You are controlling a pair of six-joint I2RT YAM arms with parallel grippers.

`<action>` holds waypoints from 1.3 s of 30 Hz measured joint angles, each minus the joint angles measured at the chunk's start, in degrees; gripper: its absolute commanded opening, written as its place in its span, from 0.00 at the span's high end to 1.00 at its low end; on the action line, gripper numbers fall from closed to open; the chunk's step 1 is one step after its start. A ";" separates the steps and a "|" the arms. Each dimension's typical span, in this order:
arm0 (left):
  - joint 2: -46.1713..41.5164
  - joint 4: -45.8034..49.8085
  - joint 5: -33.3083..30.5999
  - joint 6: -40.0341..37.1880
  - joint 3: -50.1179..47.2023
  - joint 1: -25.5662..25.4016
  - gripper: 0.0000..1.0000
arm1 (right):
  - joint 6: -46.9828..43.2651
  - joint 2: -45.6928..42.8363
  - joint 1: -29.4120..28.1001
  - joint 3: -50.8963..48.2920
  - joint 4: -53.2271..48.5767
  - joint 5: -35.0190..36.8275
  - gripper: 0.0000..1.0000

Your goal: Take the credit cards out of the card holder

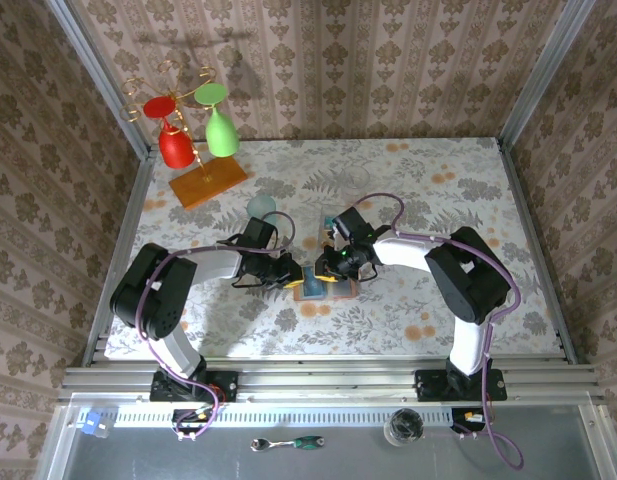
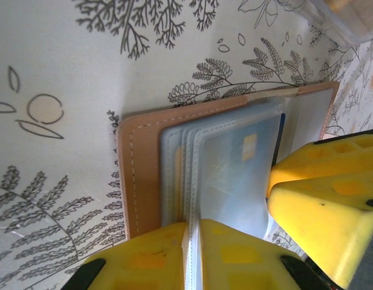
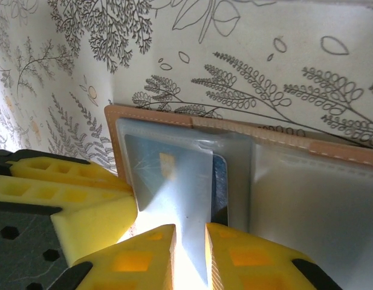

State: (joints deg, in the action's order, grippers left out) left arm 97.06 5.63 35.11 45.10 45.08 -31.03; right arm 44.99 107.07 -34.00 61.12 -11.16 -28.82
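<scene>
**Top external view: both jaws set over the opened card holder**

On the near ledge, a metal ratchet wrench (image 1: 288, 442) with a green handle and a clear drinking glass (image 1: 404, 428) are seen. Beyond the arm bases, at the middle of the floral-patterned worktop (image 1: 438, 200), the small brown folding card holder (image 1: 313, 290) is laid open and flat. The left jaws and the right jaws are set over it from either side, close together.

From the left wrist, the left jaws are seen pinching the edge of a clear plastic sleeve of the card holder (image 2: 144, 181) between yellow fingers (image 2: 150, 260). A teal-blue credit card (image 2: 240, 163) with a gold chip is lodged inside a sleeve.

From the right wrist, the yellow fingers (image 3: 234, 260) of the right jaws are held narrowly apart, and the pale sleeve over that credit card (image 3: 168, 175) runs into the gap. Whether it is clamped cannot be told. A darker blue card edge (image 3: 219, 181) is tucked behind it.

Just beyond the holder, a clear plastic box (image 2: 340, 21) is placed. At the far left, a red wine glass (image 1: 174, 145) and a green wine glass (image 1: 221, 132) are hung upside down over an orange wooden rack base (image 1: 208, 185).
</scene>
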 measured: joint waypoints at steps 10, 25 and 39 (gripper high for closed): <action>0.09 0.07 0.00 -0.20 0.17 0.04 0.86 | -1.29 0.04 0.00 0.81 -2.34 1.62 0.76; 0.52 0.92 -0.02 -0.98 0.96 0.37 0.86 | -3.04 -2.16 0.00 1.09 -5.38 4.92 0.76; 0.04 4.07 -0.92 -1.62 2.47 0.74 0.85 | -2.78 -4.15 1.36 0.26 -5.31 4.90 0.76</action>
State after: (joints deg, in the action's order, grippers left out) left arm 97.10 9.69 34.20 43.48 47.55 -30.28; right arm 42.22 102.91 -32.64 61.39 -16.47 -23.92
